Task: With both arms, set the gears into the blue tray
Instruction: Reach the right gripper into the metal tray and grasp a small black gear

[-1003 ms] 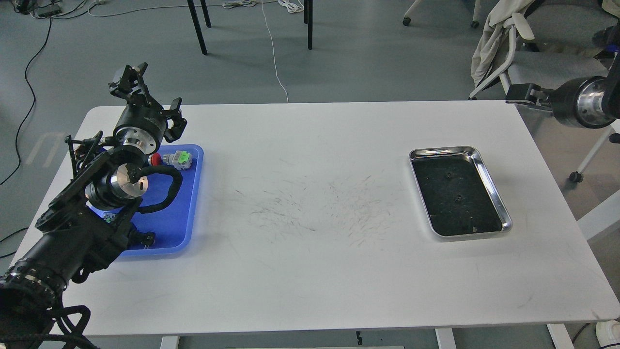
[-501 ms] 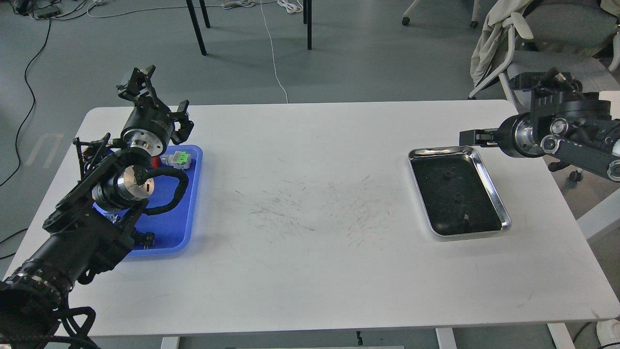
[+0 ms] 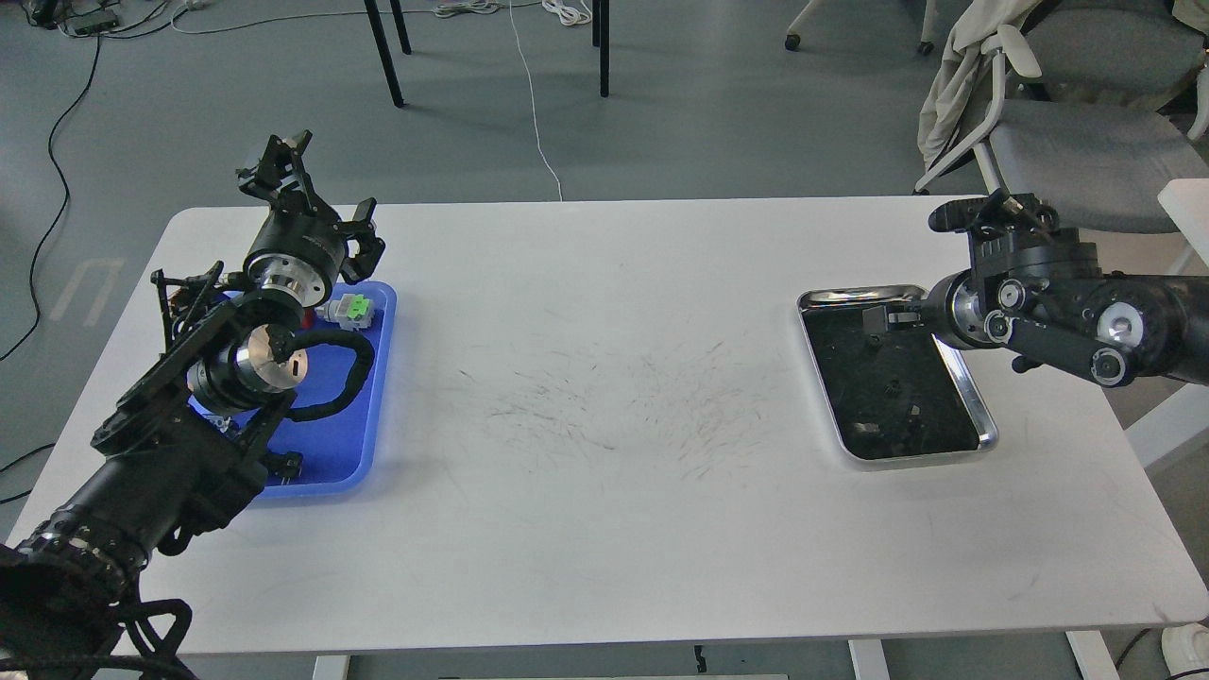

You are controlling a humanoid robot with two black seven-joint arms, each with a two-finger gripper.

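The blue tray (image 3: 370, 397) lies at the table's left, largely covered by my left arm. My left gripper (image 3: 326, 194) hangs above the tray's far end, fingers spread open and empty. On the right, one tiny black gear (image 3: 893, 385) rests on the dark floor of a silver tray (image 3: 975, 404). My right gripper (image 3: 876, 321) reaches in from the right, low over that tray's far half. It is small and dark, so its fingers cannot be told apart. A second gear cannot be made out near it.
A grey-and-green connector (image 3: 351, 310) sits in the blue tray's far end. A grey chair (image 3: 1067, 142) with cloth over it stands behind the table's right corner. The white table (image 3: 604, 378) shows scuff marks in the middle.
My right arm has swung in from the right edge, and its gripper now sits over the silver tray. My left gripper has drifted slightly right and toward me.
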